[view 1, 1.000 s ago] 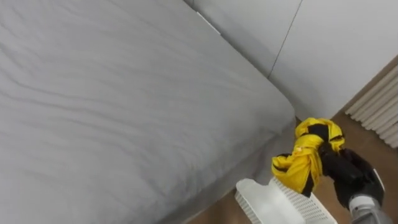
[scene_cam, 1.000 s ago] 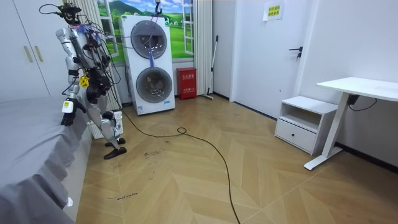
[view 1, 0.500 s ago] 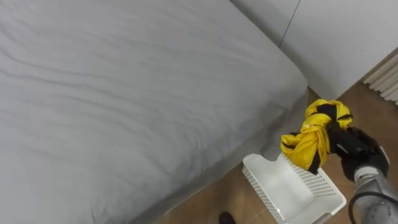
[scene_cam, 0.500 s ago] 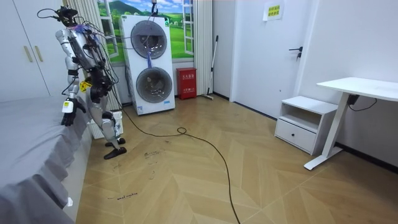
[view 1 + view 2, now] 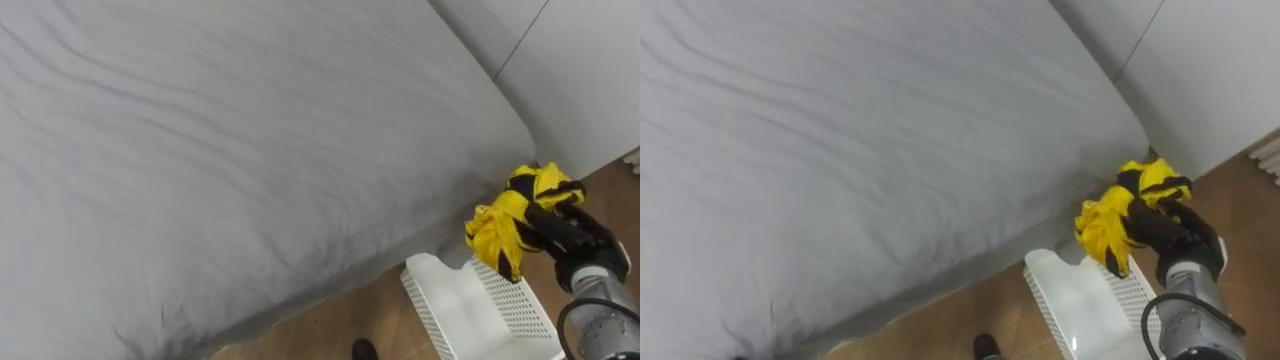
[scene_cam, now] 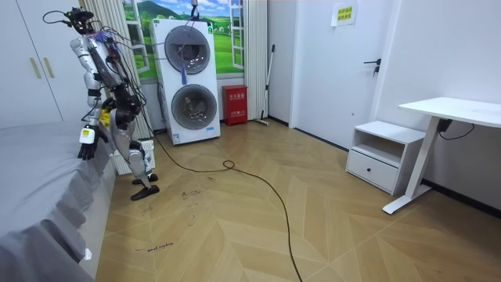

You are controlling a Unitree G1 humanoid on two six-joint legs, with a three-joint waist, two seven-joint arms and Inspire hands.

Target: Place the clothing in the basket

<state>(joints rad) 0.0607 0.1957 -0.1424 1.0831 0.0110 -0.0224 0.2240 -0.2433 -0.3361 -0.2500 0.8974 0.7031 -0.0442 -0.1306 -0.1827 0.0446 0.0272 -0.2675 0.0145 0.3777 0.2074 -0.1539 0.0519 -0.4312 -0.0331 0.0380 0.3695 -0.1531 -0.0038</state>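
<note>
The right hand (image 5: pixel 562 236) was clenched round the yellow garment (image 5: pixel 497 232), holding it above the white basket (image 5: pixel 455 300) beside the bed (image 5: pixel 250 150). The garment was not yet inside, so the release was judged outstanding. The left hand (image 6: pixel 86 146) hung by the bed.

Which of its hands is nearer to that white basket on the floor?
The right. Its right hand, clutching a yellow garment, hangs over the basket. The left hand hangs at the robot's side by the edge of the bed, farther off.
</note>
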